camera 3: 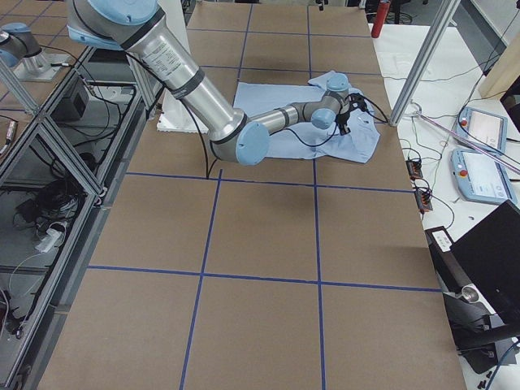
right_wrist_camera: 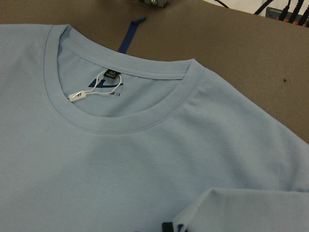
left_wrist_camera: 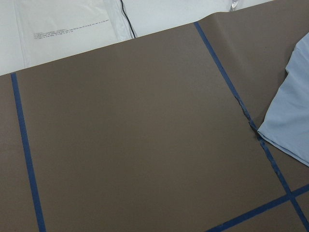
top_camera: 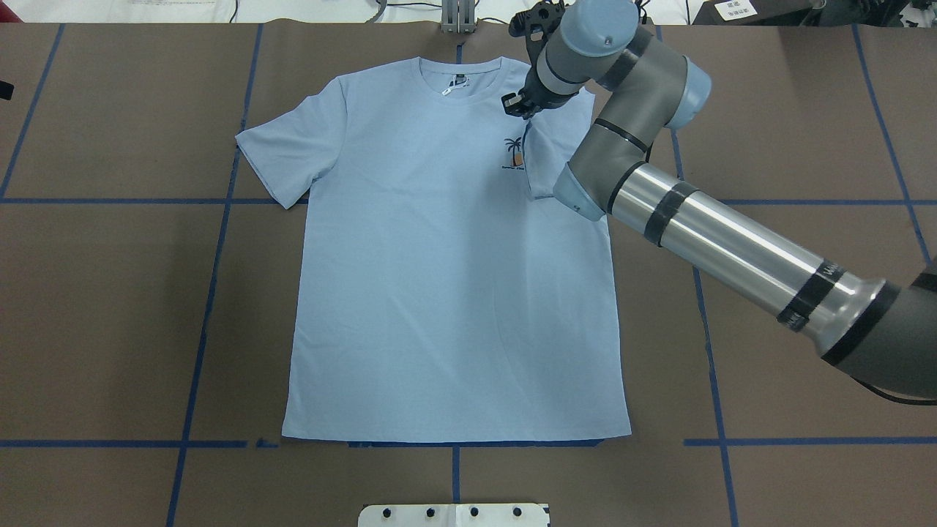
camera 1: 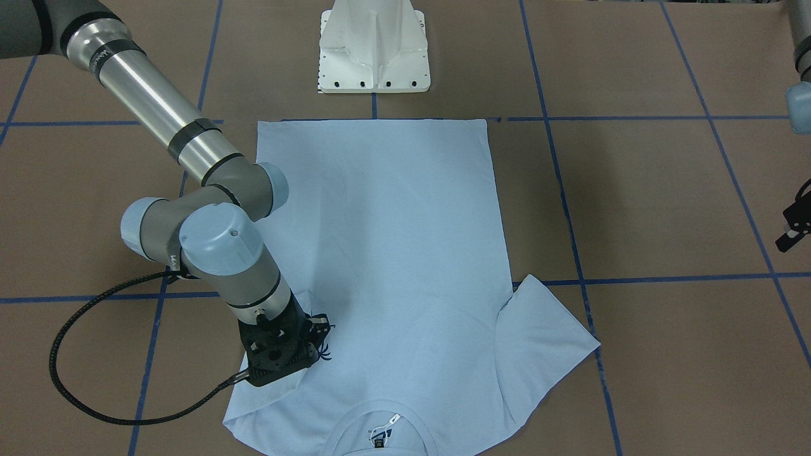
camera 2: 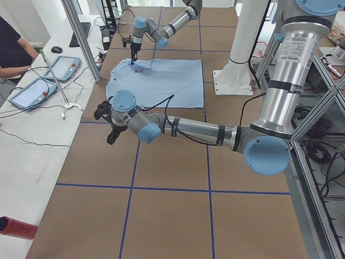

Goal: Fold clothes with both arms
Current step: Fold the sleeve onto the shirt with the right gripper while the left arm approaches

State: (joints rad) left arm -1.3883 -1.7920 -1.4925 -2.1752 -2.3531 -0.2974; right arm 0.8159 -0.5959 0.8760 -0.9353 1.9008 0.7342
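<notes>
The light blue T-shirt point(top_camera: 439, 278) lies flat on the brown table, chest up, collar point(right_wrist_camera: 135, 121) and tag point(right_wrist_camera: 79, 95) at the far edge. One sleeve point(top_camera: 543, 157) is folded over the chest beside the palm-tree print point(top_camera: 514, 152). My right gripper point(top_camera: 518, 106) is at that sleeve's upper corner and looks shut on it; a fingertip shows at the bottom edge of the right wrist view. The other sleeve point(top_camera: 285, 146) lies spread out. My left gripper point(camera 1: 795, 228) hovers over bare table beyond that sleeve point(left_wrist_camera: 292, 121). I cannot tell whether it is open.
The white pedestal point(camera 1: 374, 50) stands just behind the shirt's hem. Blue tape lines point(top_camera: 212, 293) cross the table. Past the far table edge are tablets point(camera 2: 59, 67), cables, metal posts, a person's arm point(camera 2: 13, 70) and a red cylinder point(camera 2: 16, 227).
</notes>
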